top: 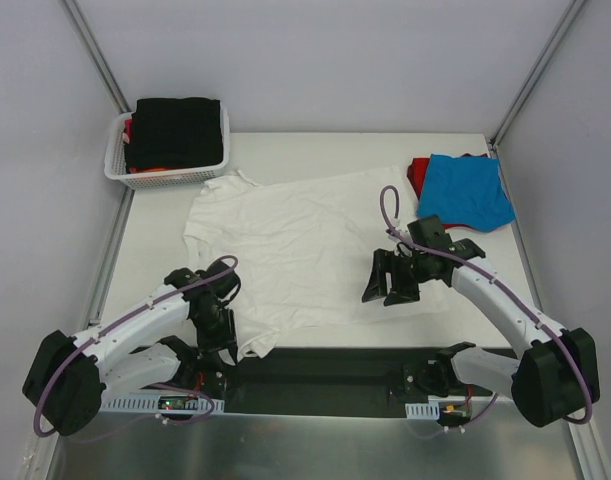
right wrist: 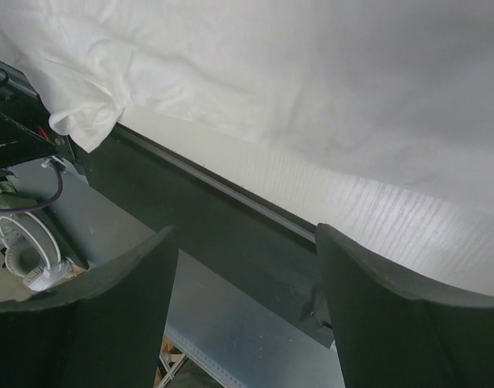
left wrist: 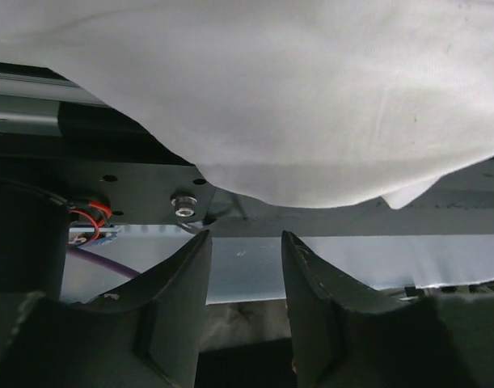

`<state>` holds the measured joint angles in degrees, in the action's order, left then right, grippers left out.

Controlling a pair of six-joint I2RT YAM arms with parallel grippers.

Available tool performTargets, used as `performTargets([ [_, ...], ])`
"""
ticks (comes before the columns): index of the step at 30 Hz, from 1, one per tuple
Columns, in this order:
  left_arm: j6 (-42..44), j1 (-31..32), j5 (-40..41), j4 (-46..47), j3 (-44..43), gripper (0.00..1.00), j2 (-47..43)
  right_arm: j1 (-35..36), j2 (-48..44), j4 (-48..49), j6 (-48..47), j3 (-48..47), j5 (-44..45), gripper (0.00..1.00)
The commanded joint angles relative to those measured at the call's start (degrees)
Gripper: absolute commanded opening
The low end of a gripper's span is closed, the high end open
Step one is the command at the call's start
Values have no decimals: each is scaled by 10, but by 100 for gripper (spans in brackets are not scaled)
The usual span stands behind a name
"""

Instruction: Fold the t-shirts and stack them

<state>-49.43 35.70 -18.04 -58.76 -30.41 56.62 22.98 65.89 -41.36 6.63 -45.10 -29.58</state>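
Showing the fold-and-stack task partly done, judged from how the garments lie: a blue t-shirt (top: 470, 190) rests folded on a red t-shirt (top: 418, 175) as a small stack at the far right corner of the table (top: 285, 150), while the large white t-shirt (top: 305, 250) lies spread flat and unfolded across the middle, its hem at the near edge. The white lattice basket (top: 165, 178) at the far left corner holds a black t-shirt (top: 175, 130) on top, with slivers of red or orange cloth showing beneath; how many garments it holds cannot be told. Remaining work therefore appears to be folding the white shirt, stacking it, then emptying the basket. The left gripper (top: 223, 345) sits at the shirt's near left corner, fingers (left wrist: 182, 275) parted with nothing between them and the hem just beyond their tips. The right gripper (top: 388, 290) hovers over the near right hem, jaws spread wide and empty.
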Motion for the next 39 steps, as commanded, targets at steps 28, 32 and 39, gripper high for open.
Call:
performTargets([
  [28,-138,79,112,46,27,0,3,4,12,8,3,-28,3,71],
  [32,-146,81,113,39,12,0,-5,4,7,7,4,-24,5,71],
  [39,-155,81,178,-27,-130,0,14,5,3,6,5,-15,7,70],
])
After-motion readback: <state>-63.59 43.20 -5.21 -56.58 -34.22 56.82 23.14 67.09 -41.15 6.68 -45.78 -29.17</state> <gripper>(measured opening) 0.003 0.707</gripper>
